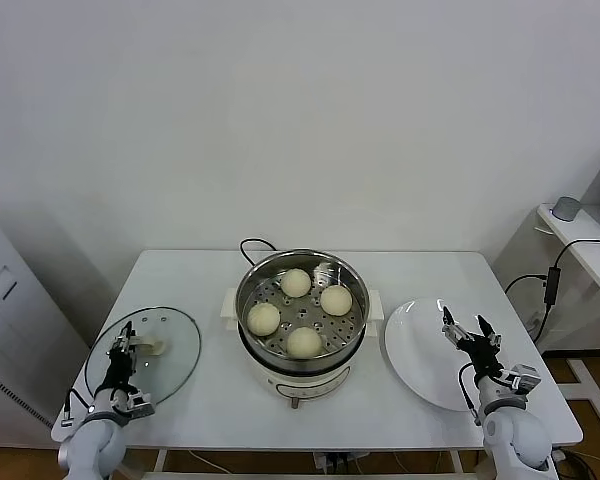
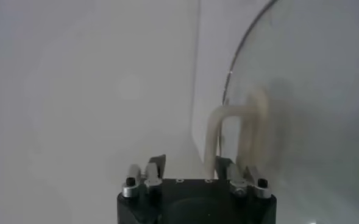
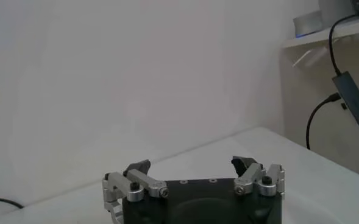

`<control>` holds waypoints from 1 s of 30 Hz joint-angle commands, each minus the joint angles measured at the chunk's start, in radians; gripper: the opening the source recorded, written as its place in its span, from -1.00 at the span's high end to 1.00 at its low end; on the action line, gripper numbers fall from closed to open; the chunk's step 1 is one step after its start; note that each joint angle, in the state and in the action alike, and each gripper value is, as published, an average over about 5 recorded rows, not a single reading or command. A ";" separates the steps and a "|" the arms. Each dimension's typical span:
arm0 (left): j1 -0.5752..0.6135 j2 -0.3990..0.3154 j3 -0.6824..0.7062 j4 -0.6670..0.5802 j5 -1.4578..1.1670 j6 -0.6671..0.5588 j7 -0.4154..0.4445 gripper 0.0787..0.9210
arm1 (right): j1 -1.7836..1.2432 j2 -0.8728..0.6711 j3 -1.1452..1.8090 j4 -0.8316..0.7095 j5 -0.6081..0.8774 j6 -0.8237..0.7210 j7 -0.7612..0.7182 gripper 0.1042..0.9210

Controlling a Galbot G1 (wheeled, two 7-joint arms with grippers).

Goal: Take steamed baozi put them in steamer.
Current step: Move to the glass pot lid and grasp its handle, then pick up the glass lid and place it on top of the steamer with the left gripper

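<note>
Left gripper [image 1: 126,343] fingers [image 2: 156,163] partly hide lid [image 1: 180,345] handle [image 2: 237,131].

A white rectangular tabletop [image 1: 190,290] fills the lower middle of the head view. At its lower left lies a round clear glass lid [image 1: 170,350] with a cream handle [image 1: 156,346]. At lower right sits a flat round white plate [image 1: 420,345]. A small grey object [image 1: 566,208] rests on a white side shelf [image 1: 590,250] at the right edge, with black cables [image 1: 552,285] hanging below.
</note>
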 commanded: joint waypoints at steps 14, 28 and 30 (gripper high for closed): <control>0.116 -0.026 0.035 -0.316 -0.088 0.297 0.123 0.87 | -0.008 -0.002 0.003 0.019 0.001 0.003 -0.001 -0.76; 0.142 -0.045 0.268 -0.741 0.115 0.846 0.408 0.87 | -0.025 -0.002 0.004 0.043 0.014 0.007 -0.011 -0.76; 0.116 -0.064 0.300 -0.763 0.165 0.846 0.469 0.87 | -0.026 -0.004 0.003 0.044 0.017 0.008 -0.012 -0.76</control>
